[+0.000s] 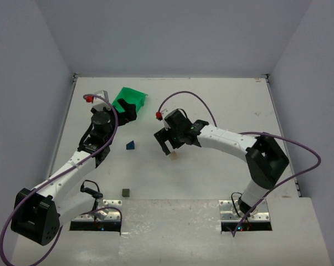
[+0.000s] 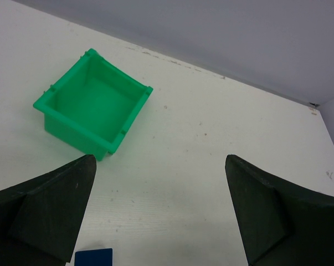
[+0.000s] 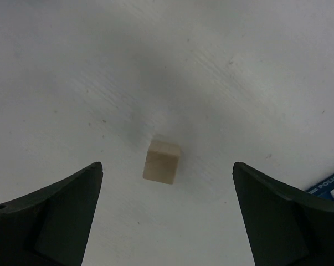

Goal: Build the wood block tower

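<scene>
Checked right gripper (image 3: 167, 166) first: jaws spread wide, gripping nothing, hovering low over tan cube (image 3: 162, 161); in wrist view, cube centred between the two fingers and touching neither. Located same cube on table (image 1: 211, 111) near mid-field in top view, just beside the gripper tips. Checked left gripper (image 2: 160, 160): likewise fully released, holding nothing, held above table and aimed toward green bin (image 2: 92, 102). Noted bin upright on far left part of table, near the back edge. Spotted blue wedge (image 1: 130, 145) between the two arms, just right of left forearm and well apart from tan cube; caught its top edge at bottom of left wrist view, just inside left finger. Spotted dark cube (image 1: 125, 192) near front edge of table, close to left arm's base, well apart from wedge. Found all three blocks lying singly on table, none stacked on another.
</scene>
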`<state>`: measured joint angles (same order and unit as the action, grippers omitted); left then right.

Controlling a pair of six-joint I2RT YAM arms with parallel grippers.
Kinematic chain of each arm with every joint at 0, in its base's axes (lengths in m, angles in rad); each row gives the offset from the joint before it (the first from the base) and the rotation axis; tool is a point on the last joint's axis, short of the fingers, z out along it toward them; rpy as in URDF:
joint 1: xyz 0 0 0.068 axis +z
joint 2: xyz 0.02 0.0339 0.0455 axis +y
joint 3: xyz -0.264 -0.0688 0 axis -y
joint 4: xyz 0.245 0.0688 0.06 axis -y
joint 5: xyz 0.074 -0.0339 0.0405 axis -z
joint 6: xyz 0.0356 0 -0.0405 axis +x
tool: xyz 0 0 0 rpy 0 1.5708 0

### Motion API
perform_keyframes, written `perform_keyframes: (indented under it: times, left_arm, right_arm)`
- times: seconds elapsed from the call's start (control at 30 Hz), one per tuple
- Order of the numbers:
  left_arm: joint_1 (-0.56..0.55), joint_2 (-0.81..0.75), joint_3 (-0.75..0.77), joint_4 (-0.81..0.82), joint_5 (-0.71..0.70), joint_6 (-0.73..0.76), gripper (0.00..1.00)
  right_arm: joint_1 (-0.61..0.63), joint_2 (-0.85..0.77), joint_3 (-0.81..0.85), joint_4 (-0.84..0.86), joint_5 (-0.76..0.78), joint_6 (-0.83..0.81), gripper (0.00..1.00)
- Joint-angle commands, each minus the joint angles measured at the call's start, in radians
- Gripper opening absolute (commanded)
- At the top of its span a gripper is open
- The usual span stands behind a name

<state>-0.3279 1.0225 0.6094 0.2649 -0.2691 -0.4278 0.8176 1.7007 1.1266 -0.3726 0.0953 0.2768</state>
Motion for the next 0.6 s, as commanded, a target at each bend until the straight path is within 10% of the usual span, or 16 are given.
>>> perform_keyframes:
  times: [0.0, 0.57]
  left_arm:
    - [-0.009, -0.012, 0.005, 0.042, 0.011, -0.010, 1.00]
    - [-0.009, -0.006, -0.002, 0.053, 0.020, -0.008, 1.00]
  right_arm:
    - [0.024, 0.023, -0.021, 0.003, 0.026, 0.078, 0.98]
    - [0.041, 0.109, -0.046, 0.048, 0.024, 0.121, 0.65]
